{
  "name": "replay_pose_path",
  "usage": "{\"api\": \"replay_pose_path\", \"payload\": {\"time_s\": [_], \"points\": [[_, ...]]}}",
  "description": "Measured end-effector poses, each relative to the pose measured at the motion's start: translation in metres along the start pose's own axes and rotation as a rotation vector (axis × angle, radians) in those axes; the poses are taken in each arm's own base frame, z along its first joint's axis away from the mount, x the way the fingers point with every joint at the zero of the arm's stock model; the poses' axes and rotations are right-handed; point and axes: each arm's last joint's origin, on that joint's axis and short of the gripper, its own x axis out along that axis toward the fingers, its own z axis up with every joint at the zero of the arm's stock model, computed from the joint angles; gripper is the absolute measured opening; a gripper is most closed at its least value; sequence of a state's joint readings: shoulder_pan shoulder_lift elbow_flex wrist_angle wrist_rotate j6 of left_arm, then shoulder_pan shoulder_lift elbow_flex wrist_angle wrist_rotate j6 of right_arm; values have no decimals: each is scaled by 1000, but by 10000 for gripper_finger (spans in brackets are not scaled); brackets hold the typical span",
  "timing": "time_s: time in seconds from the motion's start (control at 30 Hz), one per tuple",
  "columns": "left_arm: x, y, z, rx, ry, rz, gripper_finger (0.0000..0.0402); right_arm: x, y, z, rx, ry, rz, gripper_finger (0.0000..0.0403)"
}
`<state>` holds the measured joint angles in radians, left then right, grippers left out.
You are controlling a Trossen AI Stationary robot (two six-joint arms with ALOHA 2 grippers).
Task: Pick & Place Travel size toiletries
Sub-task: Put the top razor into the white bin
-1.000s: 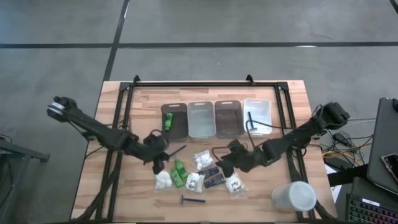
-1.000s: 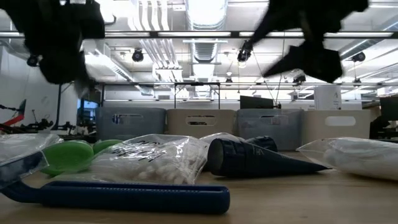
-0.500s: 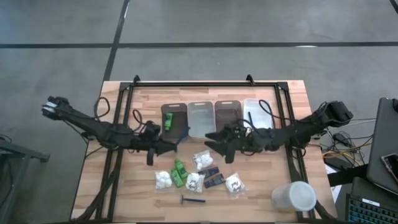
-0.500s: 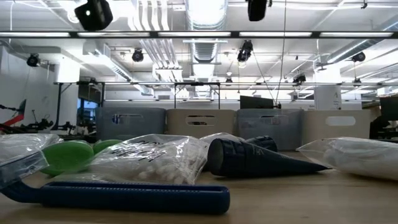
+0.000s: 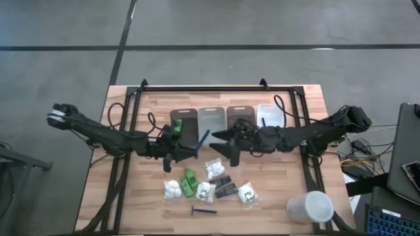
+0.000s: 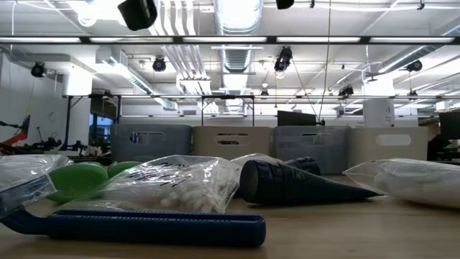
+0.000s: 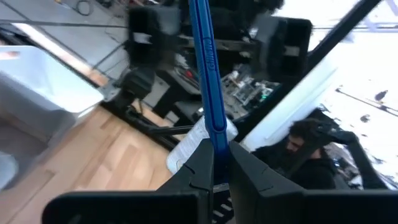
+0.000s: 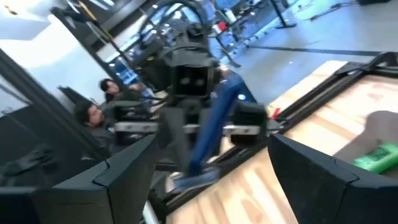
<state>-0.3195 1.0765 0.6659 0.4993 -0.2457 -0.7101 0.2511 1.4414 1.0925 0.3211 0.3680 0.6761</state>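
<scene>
My left gripper (image 5: 187, 151) is shut on a thin blue razor-like stick (image 5: 202, 139), held in the air in front of the row of bins. My right gripper (image 5: 223, 145) faces it from the right, open, a little short of the stick (image 8: 211, 127). Nothing is between its fingers (image 8: 124, 177). The other toiletries lie flat on the table nearer the front: green bottles (image 5: 189, 182), clear packets of white puffs (image 5: 213, 168), small black packets (image 5: 223, 187) and another blue razor stick (image 5: 203, 211). One green bottle (image 5: 177, 128) lies in the leftmost bin. My left gripper pinches the blue stick near its one end (image 7: 217, 132) between its two fingers (image 7: 198, 163). The fingers come about level from the table's left. The stick juts out past the fingertips, slanting toward the far right, lifted clear of the table.
Four rectangular bins (image 5: 211, 122) stand in a row at the table's far side. A large white cup (image 5: 310, 206) stands at the near right corner. A black frame (image 5: 216, 87) runs round the table. People (image 8: 93, 112) sit in the room beyond the table.
Both grippers have risen from the pile of toiletries and gone toward the far edge, tipping from pointing down to about level. The left one has carried the blue stick up clear of the table. The two grippers now face each other in front of the bins.
</scene>
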Motion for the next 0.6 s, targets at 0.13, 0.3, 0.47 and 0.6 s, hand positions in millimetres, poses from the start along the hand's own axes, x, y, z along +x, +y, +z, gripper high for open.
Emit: {"api": "replay_pose_path", "payload": {"time_s": [0.13, 0.3, 0.47, 0.6], "points": [[12, -1, -1, 15, 26, -11, 28, 2, 1, 8, -11, 15, -29, 310], [26, -4, 1, 40, 46, -30, 28, 3, 3, 13, -12, 11, -30, 312], [33, -5, 4, 70, 39, -28, 28, 3, 1, 9, -8, 29, -42, 294], [33, -3, 6, 71, 37, -22, 28, 2, 1, 8, -6, 34, -42, 273]]}}
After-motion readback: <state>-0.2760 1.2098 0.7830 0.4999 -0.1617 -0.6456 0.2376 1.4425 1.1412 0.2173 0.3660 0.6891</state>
